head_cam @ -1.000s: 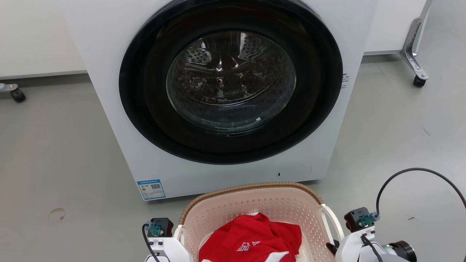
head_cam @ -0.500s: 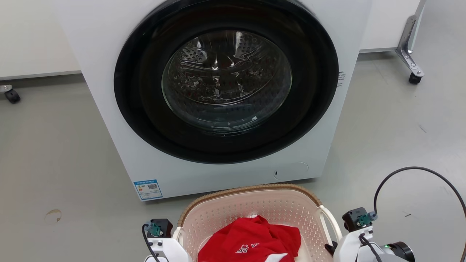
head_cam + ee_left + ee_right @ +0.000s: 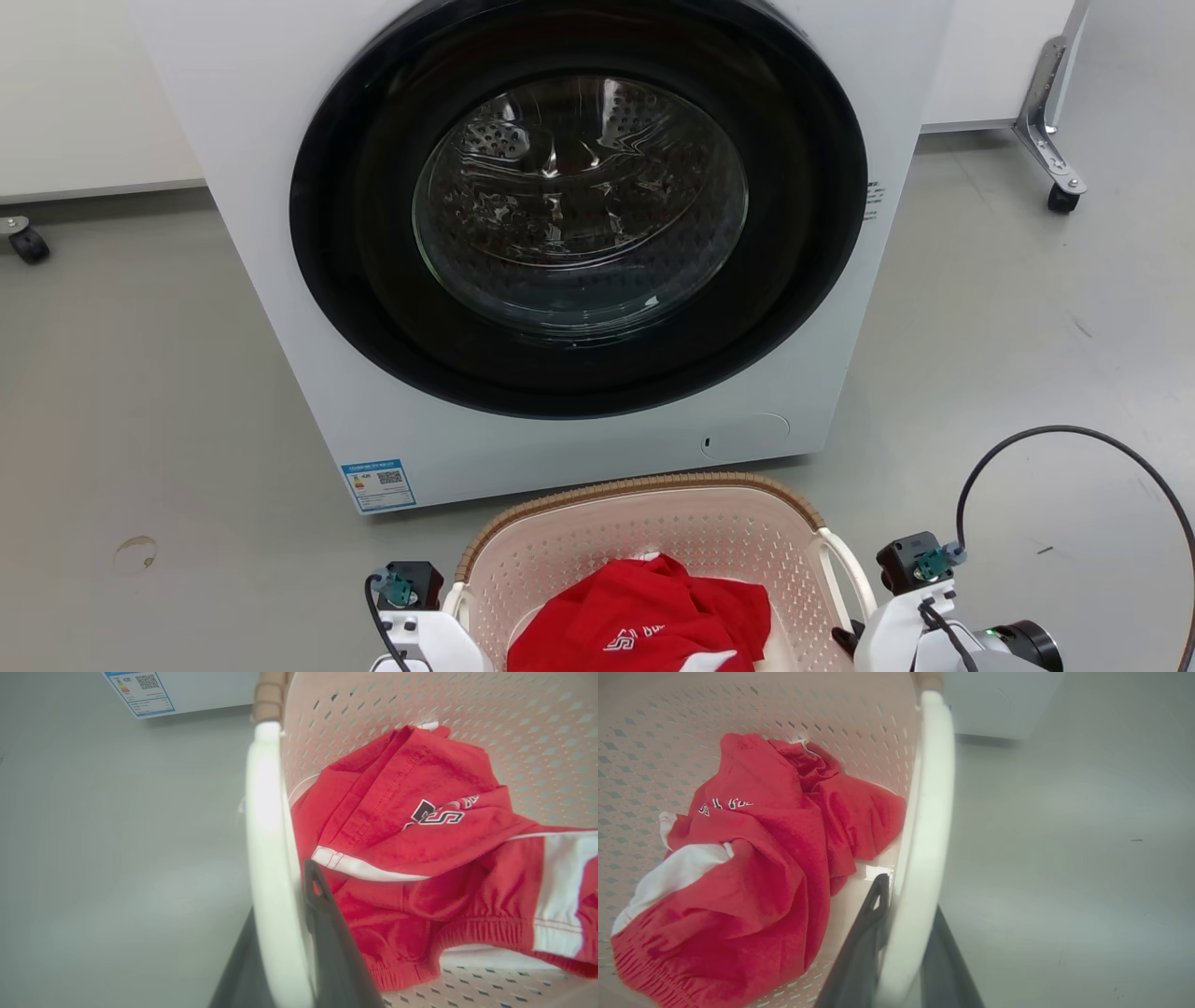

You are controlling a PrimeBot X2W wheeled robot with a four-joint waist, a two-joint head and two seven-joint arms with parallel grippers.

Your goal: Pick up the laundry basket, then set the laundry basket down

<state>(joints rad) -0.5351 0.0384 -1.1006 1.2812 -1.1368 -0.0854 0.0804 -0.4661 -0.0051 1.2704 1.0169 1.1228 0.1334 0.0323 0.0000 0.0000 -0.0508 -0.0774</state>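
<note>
While left claw [image 3: 281, 903] and right claw [image 3: 909, 899] each pinch a white side handle [image 3: 262, 812], the laundry basket [image 3: 579, 551], at the floor [image 3: 140, 373] just before the washer [image 3: 271, 187], looks light and stiff, best carried level.

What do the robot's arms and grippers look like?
The left arm and right arm end in white shells, each topped by a small black box with a teal connector and a black cable; the right cable loops wide. The left gripper and right gripper have long dark grey tapering fingers.
</note>
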